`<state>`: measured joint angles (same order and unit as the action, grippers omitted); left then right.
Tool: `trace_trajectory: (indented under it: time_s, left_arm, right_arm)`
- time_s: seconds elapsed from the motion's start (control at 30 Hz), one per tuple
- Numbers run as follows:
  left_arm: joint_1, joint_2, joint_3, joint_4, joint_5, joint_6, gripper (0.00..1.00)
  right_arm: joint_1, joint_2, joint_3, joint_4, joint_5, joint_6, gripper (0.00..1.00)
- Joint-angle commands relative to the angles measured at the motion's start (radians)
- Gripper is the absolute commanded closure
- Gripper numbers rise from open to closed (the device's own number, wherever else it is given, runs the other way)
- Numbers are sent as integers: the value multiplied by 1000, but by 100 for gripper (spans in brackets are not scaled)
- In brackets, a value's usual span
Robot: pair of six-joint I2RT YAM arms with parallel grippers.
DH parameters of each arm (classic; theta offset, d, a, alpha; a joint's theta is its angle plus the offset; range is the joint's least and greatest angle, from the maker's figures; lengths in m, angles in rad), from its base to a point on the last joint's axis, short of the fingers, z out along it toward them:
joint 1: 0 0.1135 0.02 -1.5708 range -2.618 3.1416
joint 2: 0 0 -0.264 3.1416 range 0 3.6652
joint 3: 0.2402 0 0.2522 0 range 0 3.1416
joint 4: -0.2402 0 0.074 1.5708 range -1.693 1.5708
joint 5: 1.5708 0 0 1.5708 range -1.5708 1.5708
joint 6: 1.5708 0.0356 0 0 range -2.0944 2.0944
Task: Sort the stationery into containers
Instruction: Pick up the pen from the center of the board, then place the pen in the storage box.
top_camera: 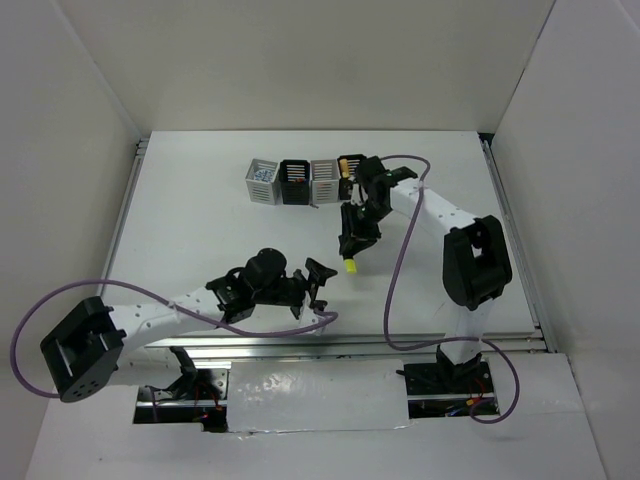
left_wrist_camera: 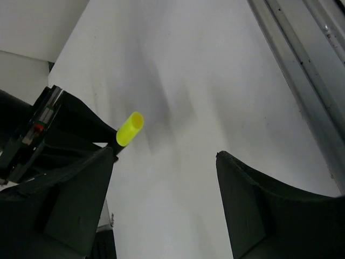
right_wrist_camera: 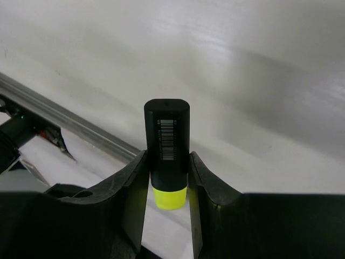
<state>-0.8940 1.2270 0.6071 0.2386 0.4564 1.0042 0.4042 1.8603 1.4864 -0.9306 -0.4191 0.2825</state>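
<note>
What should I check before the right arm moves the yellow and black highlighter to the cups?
1. Grip: right gripper clamps the yellow-black highlighter on both sides: ok.
2. Spare arm: left gripper open, holding nothing: ok.
3. Containers: row of cups stands upright: ok.
4. Position: highlighter above a cup: not ok, it hangs over bare table in front of the row.
5. Room in the far-right cup: cannot tell, the right arm hides part of it.
</note>
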Motion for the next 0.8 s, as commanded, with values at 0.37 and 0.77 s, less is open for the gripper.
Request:
trace_trajectory:
  time_s: [0.37,0.77]
  left_arm:
    - [7,181,91,130,4,296,30]
    - [13,232,118,76,-18,444,50]
  right_arm:
    - [142,-53,-21,-25,-32,135,100]
    - [140,-58,-40,-25,-72,142,100]
